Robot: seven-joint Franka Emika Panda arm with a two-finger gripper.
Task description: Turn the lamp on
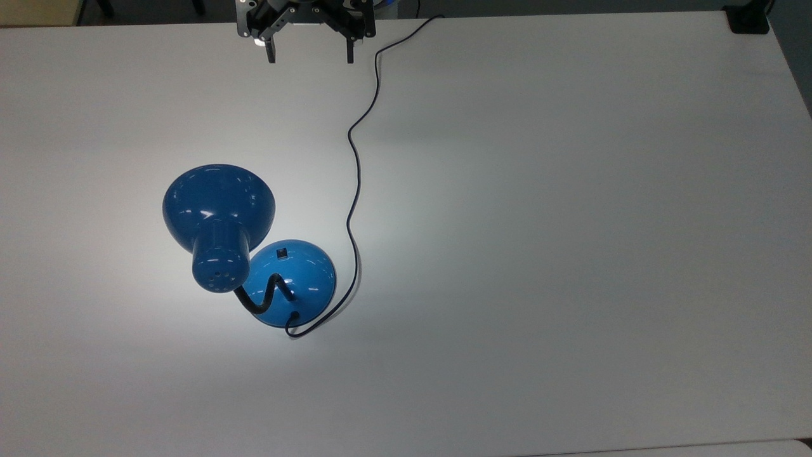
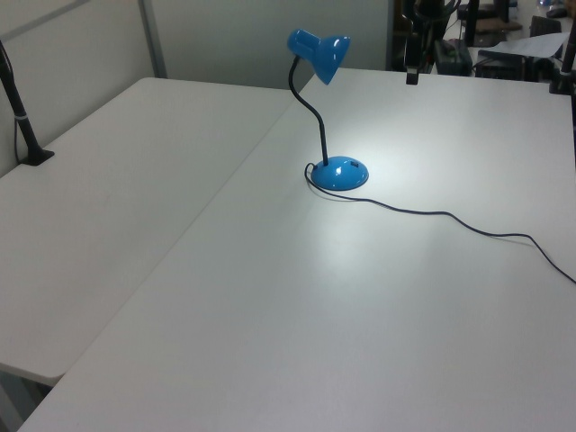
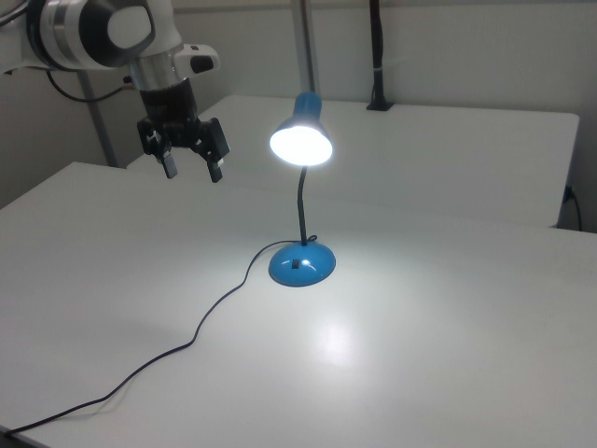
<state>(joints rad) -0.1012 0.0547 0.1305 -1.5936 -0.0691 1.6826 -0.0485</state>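
Glossy blue, the lamp (image 3: 300,201) already glows; we judge its base slippery, its neck bendy, so press the switch (image 1: 281,254), while our gripper (image 3: 192,157) hangs wide open and empty, well apart from the lamp.

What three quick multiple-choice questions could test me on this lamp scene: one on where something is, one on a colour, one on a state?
1. Where does the lamp stand?
A. on the white table
B. on the floor
C. on a shelf

2. What colour is the lamp's shade?
A. red
B. blue
C. yellow

3. How are the fingers of the gripper?
A. shut on the cord
B. shut on the lamp
C. spread open, holding nothing

Answers:
1 A, its round base sits on the table.
2 B, the shade is glossy blue in the top view.
3 C, the two fingers hang apart in the air, away from the lamp and the cord; the right view shows the bulb glowing.
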